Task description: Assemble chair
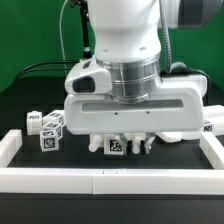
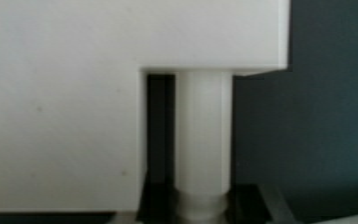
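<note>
The gripper [image 2: 206,203] sits low over the middle of the black counter [image 1: 68,142], its broad white body hiding most of what lies beneath it in the exterior view. In the wrist view, a slim white round plastic rod [image 2: 206,120] runs straight between the two black fingertips [image 2: 261,203]. The jaws are drawn in narrow, one on each side of the rod, and seem to press against it, though the dim, blurred picture leaves the contact itself uncertain. The rod's far end meets the edge of a broad flat white panel [image 2: 87,110], which fills one side of that view. A dark gap lies between the rod and the panel's lower part. Under the gripper, near the counter's front edge, a white piece with a black-and-white marker tag [image 1: 116,147] shows. Several small white blocky tagged parts [image 1: 45,127] lie near the counter's left edge, well apart from the gripper. A low white rail [image 1: 110,178] runs along the front edge.
</note>
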Controlling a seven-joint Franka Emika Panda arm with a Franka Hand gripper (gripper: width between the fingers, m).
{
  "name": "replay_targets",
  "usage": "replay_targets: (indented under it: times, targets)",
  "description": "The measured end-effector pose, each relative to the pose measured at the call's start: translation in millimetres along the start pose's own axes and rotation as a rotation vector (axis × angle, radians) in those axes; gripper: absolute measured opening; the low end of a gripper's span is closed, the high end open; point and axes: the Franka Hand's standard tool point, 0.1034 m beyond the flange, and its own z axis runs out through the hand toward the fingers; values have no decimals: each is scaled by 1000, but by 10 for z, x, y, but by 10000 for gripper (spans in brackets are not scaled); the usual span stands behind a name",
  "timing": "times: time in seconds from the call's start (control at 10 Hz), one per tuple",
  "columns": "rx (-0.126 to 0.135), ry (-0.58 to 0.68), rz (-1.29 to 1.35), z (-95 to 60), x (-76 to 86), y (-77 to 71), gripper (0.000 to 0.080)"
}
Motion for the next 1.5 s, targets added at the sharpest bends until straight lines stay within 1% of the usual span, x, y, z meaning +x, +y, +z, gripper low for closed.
replay_targets:
  times: [0.1, 0.5, 0.6, 0.7, 0.8, 0.9, 1.0, 1.2, 1.3, 1.4, 1.5]
  targets:
    - [-9, 36, 4, 8, 0, 38, 120]
    - [-8, 28, 7, 45, -29, 36, 120]
    - [-15, 40, -28, 128, -92, 45, 120]
    - [-24, 40, -50, 249, -237, 43, 120]
    - [-31, 43, -47, 336, -332, -16, 120]
    - [-32, 41, -50, 375, -368, -47, 120]
    - [-32, 41, -46, 373, -366, -18, 120]
    - [-32, 40, -46, 378, -369, -19, 120]
    - [-32, 36, -46, 382, -375, -19, 298]
    - [-25, 9, -46, 377, -394, -32, 446]
    - [-21, -5, -46, 311, -357, -33, 446]
